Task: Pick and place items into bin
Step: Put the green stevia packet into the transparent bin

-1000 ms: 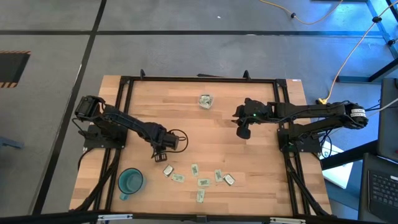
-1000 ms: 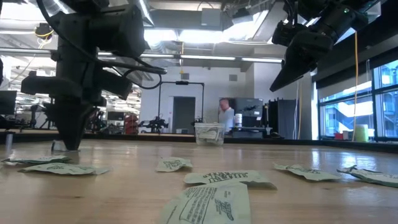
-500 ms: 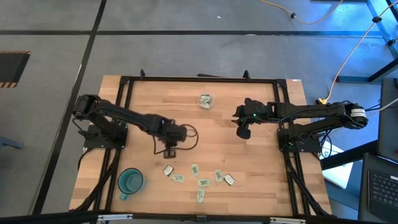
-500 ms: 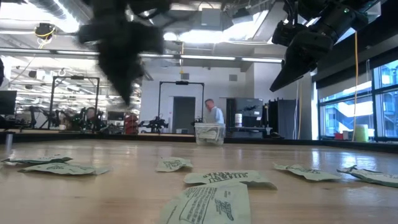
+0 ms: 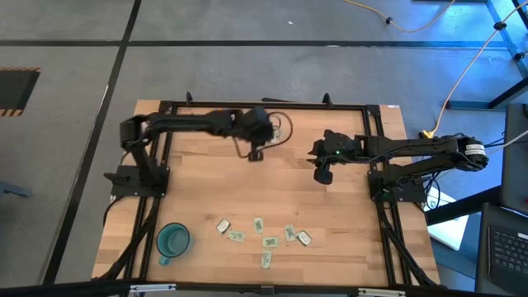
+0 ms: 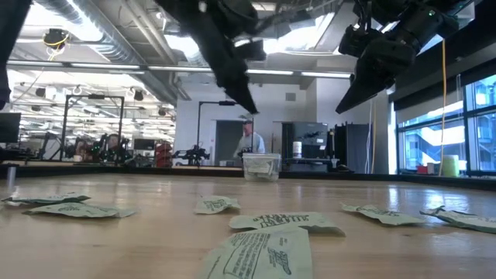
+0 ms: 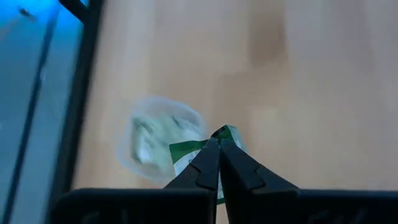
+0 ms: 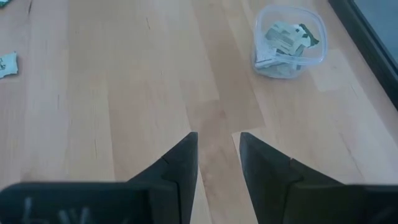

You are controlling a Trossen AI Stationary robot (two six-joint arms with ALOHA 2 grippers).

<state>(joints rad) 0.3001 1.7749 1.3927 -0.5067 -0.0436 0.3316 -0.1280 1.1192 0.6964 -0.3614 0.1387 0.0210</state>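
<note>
1. Your left gripper (image 7: 219,144) is high over the far part of the pale wooden table (image 5: 330,210), just beside the bin. Its two dark fingers are pinched together on a small flat packet with green and white print (image 7: 193,155) (the packet's edge pokes out past the fingertips in the left wrist view).

2. The small clear squarish plastic bin (image 8: 289,42) sits near the table's far edge, about midway across. The right wrist view shows several packets already lying inside it. In the left wrist view the bin (image 7: 160,138) is a blurred pale shape just beside the held packet; you cannot tell from that view whether the packet is over the opening.

3. In the low view the left arm comes down from above as a dark slanted shape, its tip above the bin (image 6: 261,166) and well clear of the table.

4. Your right gripper (image 8: 216,149) hangs over the table's right side, lifted off the surface, fingers parted with bare wood showing between them (nothing held).

5. The loose pale green and white flat packets (image 5: 262,236) lie scattered near the front edge of the table, well apart from the bin; roughly seven can be counted from above.

6. A teal round cup with a handle (image 5: 173,241) stands upright at the front left, just beside the packet cluster.

7. A person (image 6: 249,142) stands in the room beyond the table.
</note>
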